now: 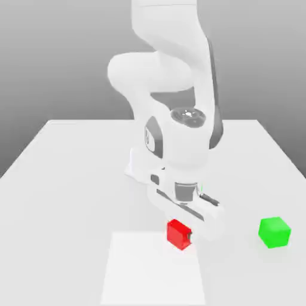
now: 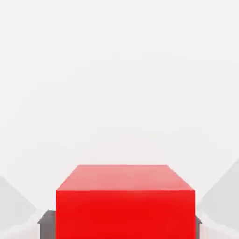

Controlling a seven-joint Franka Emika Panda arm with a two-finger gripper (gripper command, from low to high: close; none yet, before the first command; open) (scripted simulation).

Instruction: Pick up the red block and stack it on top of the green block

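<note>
Bright red and glossy, a small plain cube sits right up against the hand's camera, with a dark grey fingertip close against one side and its twin at the opposite side. I read that as a grip: the white two-finger gripper is closed on the cube, narrowed to its width. From the exterior view I see the cube at the far edge of a paler square patch on the smooth white tabletop; whether its underside touches the surface, I cannot tell. A matching small, glossy bright green cube rests on the table towards the exterior view's right, well apart from the red one.

My step now, as I judge it, is securing the grip and starting the lift. I'd want the squeeze firm and even before asking for any height, then a straight, slow rise with no sideways pull, so that the cube doesn't pivot between flat faces. I'd raise it well above the green cube's top before travelling across; too low, and it could knock the green one away. Keeping the wrist steady should leave the red cube's base level for stacking.
</note>
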